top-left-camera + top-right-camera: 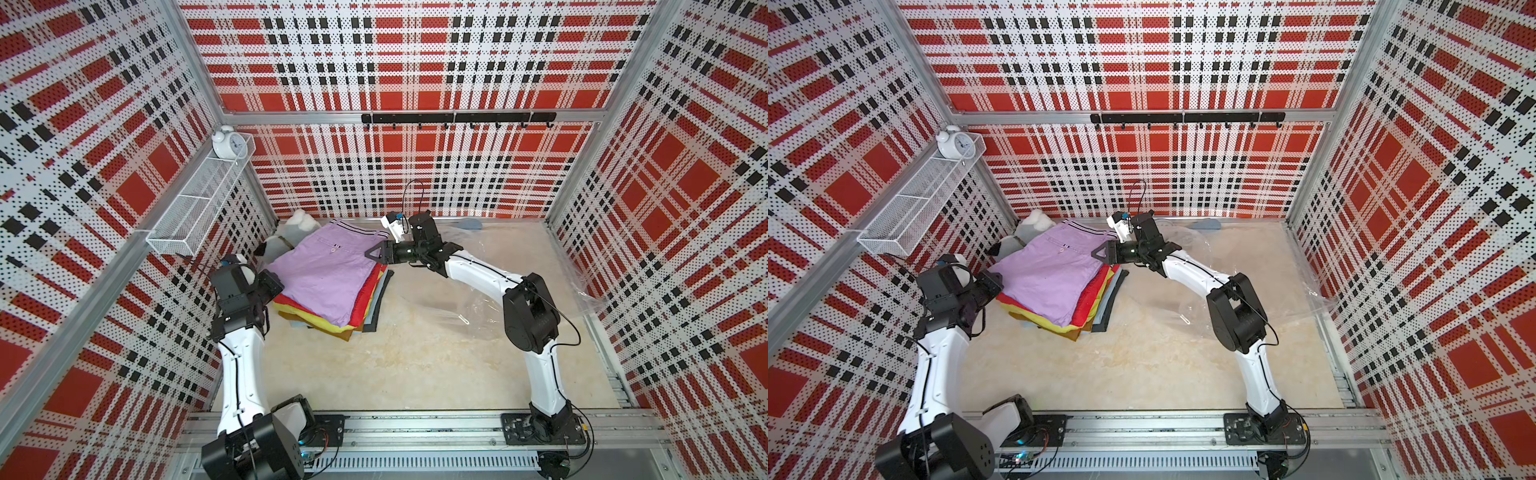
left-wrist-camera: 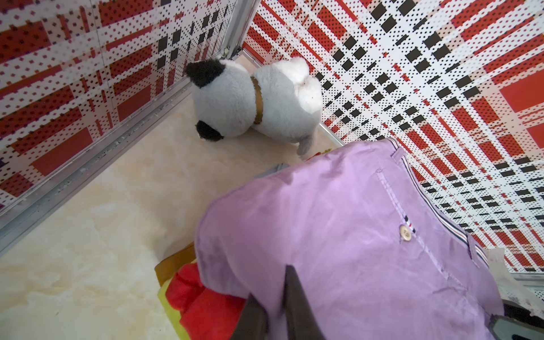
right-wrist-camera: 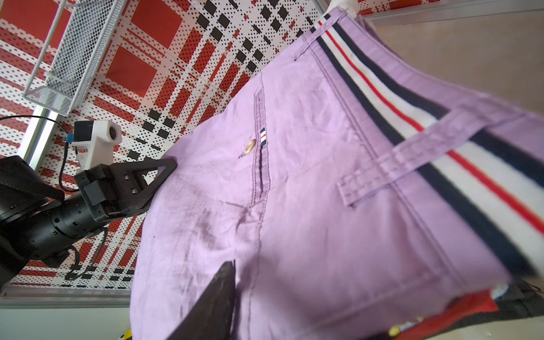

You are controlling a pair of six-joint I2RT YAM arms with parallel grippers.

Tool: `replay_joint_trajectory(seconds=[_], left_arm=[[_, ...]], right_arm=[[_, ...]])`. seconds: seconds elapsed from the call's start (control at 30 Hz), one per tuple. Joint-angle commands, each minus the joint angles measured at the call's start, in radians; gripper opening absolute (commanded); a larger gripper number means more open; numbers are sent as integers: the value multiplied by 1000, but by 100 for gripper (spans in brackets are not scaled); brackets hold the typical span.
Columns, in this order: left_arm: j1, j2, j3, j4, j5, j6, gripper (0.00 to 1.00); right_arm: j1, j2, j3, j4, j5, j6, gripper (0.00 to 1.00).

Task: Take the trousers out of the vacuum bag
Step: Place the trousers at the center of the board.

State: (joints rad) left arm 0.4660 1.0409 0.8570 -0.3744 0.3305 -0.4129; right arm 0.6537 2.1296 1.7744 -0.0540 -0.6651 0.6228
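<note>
The trousers [image 1: 328, 278] lie as a folded pile on the table's left half, outside the vacuum bag, with a lilac pair [image 1: 1050, 278] on top and red, yellow-green, mustard and dark pairs beneath. My left gripper [image 1: 273, 286] is at the pile's left edge; in its wrist view the left gripper [image 2: 271, 281] is shut on a pinched fold of the lilac pair. My right gripper [image 1: 371, 254] grips the pile's right edge. One of its fingers [image 3: 220, 291] presses on the lilac cloth and the other is hidden below. The vacuum bag [image 1: 478, 307], clear and crumpled, lies to the right under my right arm.
A grey-white plush toy [image 2: 253, 103] sits in the back left corner, behind the pile. On the left wall hangs a white wire basket [image 1: 199, 199] holding an alarm clock [image 1: 227, 143]. A black hook rail [image 1: 457, 118] runs along the back wall. Bare table [image 1: 415, 365] shows at the front.
</note>
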Motion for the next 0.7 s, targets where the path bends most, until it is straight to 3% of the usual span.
replay_joint_trajectory(seconds=[0.0, 0.17, 0.5, 0.67], left_arm=[[19, -2, -6, 35, -34, 16, 13], [19, -5, -9, 41, -34, 13, 14], [19, 0, -29, 65, -25, 1, 13], [17, -5, -33, 70, -21, 3, 10]], right_arm=[[16, -13, 45, -19, -2, -20, 51], [17, 16, 66, -49, 11, -23, 49], [16, 50, 106, -79, 5, -29, 2], [2, 36, 120, -97, 39, -49, 0]])
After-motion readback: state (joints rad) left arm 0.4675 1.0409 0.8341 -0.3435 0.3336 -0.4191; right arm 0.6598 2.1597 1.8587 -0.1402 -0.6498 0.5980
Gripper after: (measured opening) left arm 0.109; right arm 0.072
